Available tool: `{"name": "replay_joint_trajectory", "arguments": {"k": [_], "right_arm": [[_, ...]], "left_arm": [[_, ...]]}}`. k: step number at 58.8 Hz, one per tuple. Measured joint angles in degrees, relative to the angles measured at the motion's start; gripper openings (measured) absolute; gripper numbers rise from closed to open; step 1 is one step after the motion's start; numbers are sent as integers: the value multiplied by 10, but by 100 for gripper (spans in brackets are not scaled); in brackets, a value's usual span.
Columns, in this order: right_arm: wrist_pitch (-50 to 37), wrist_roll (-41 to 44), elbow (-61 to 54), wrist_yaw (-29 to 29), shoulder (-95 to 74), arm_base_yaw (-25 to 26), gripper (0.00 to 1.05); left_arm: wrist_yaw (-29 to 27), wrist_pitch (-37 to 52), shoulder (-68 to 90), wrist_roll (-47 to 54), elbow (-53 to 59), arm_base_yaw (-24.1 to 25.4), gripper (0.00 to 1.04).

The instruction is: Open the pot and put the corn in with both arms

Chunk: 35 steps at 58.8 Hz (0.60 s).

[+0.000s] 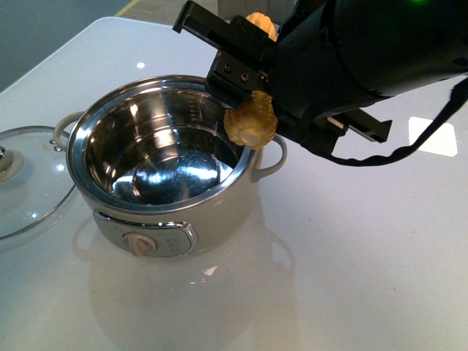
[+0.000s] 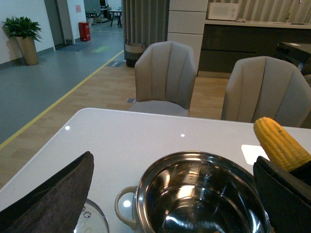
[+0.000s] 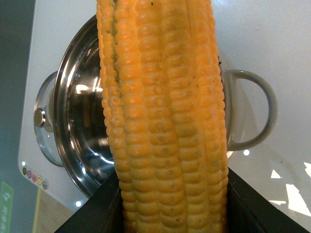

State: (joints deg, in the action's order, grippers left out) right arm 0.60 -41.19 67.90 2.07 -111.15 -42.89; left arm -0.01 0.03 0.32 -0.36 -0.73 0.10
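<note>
The cream pot (image 1: 223, 216) stands uncovered on the white table, its steel inside bare. My right gripper (image 1: 245, 73) is shut on the corn (image 1: 251, 123), a yellow-orange cob held tilted above the pot's far right rim. In the right wrist view the corn (image 3: 165, 116) fills the middle between both fingers of the right gripper (image 3: 172, 213), with the pot (image 3: 63, 121) below it. In the left wrist view my left gripper (image 2: 167, 199) is open and holds nothing, and the pot (image 2: 146, 187) lies ahead of it. The corn (image 2: 279, 143) rises behind one finger.
The glass lid (image 1: 29, 183) with its beige knob lies flat on the table left of the pot. The right arm's black bulk and cable (image 1: 380, 66) fill the upper right. Two grey chairs (image 2: 165, 77) stand beyond the table's far edge.
</note>
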Motion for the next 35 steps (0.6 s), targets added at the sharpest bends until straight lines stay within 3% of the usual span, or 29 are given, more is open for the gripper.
{"name": "replay_joint_trajectory", "arguments": {"k": [24, 31, 35], "right_arm": [[12, -104, 114, 39, -122, -33, 45], [26, -104, 119, 40, -144, -43, 51], [31, -104, 123, 40, -147, -43, 60]], "left_arm": [[0, 0, 0, 0, 0, 0, 98], [0, 0, 0, 0, 0, 0, 98], [0, 0, 0, 0, 0, 0, 98]]}}
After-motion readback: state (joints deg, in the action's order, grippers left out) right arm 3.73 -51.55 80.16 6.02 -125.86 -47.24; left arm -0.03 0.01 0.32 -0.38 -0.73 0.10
